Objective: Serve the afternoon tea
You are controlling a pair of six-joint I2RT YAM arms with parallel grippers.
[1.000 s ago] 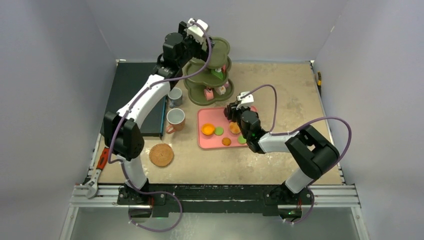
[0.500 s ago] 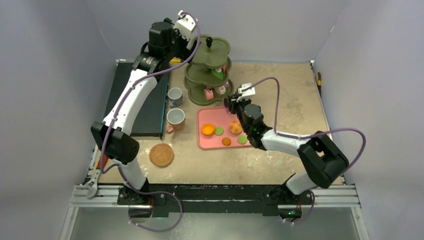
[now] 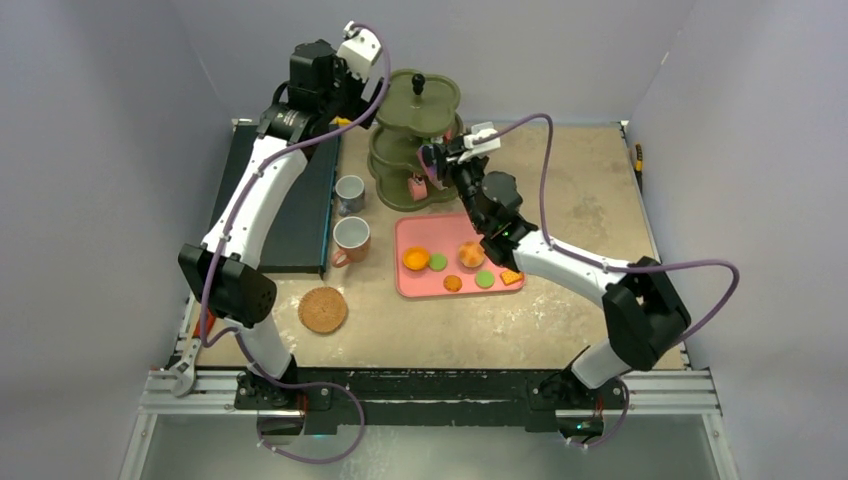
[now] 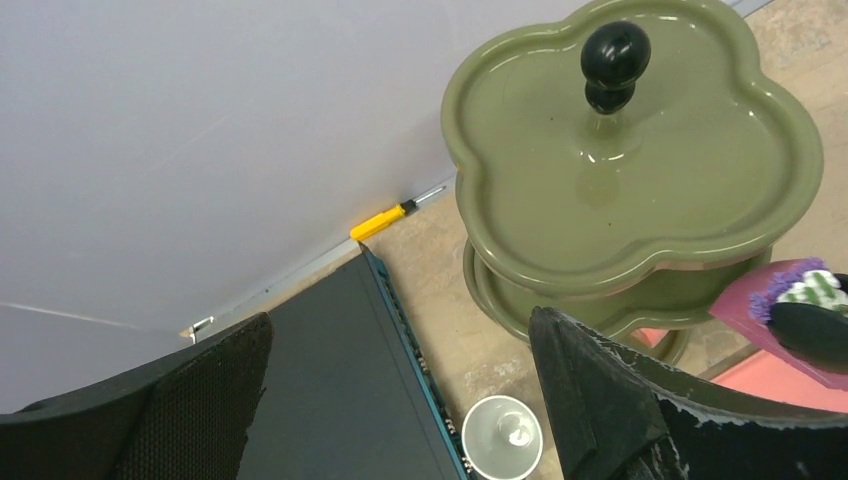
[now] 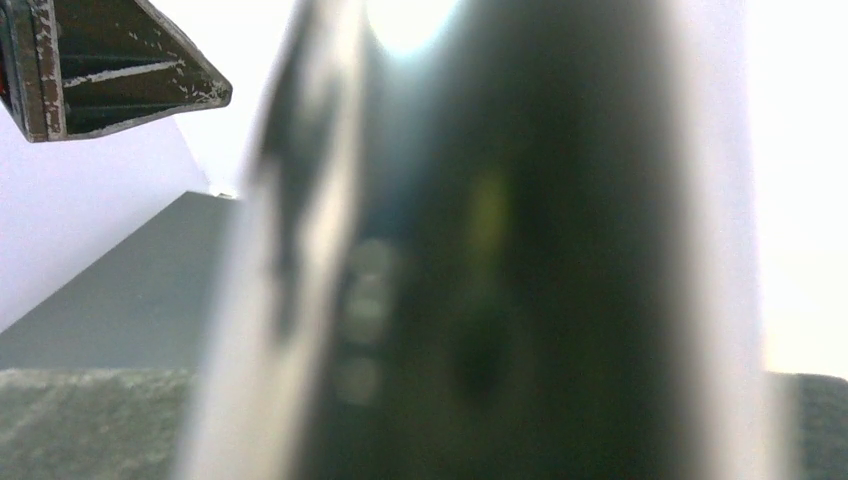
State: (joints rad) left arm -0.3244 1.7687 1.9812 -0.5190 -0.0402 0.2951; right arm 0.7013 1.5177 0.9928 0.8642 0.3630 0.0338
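Note:
My right gripper [image 3: 433, 159] is shut on a pink cake slice [image 4: 772, 304] with purple and green topping, held at the edge of the green tiered stand [image 3: 421, 108], level with its middle tier. The right wrist view is filled by a dark blur. My left gripper [image 4: 400, 325] hangs open and empty, high up and left of the stand's top plate [image 4: 620, 190]. The pink tray [image 3: 410, 230] carries orange rounds [image 3: 416, 259], green rounds [image 3: 438, 262] and an orange slice [image 3: 511, 277]. The small grey mug [image 3: 350, 193] and the orange mug [image 3: 351, 240] stand left of the tray.
Several small cakes [image 3: 418, 187] sit on the stand's lower tiers. A black box [image 3: 265, 200] lies at the left, a brown round mat [image 3: 323, 309] in front of the mugs, and a wrench [image 3: 185, 372] at the near left corner. A yellow-handled tool [image 4: 378, 222] lies by the back wall.
My right gripper has closed on a cake slice at the tray and lifted it back and left to the stand. My left arm has drawn back to the left, off the stand's top.

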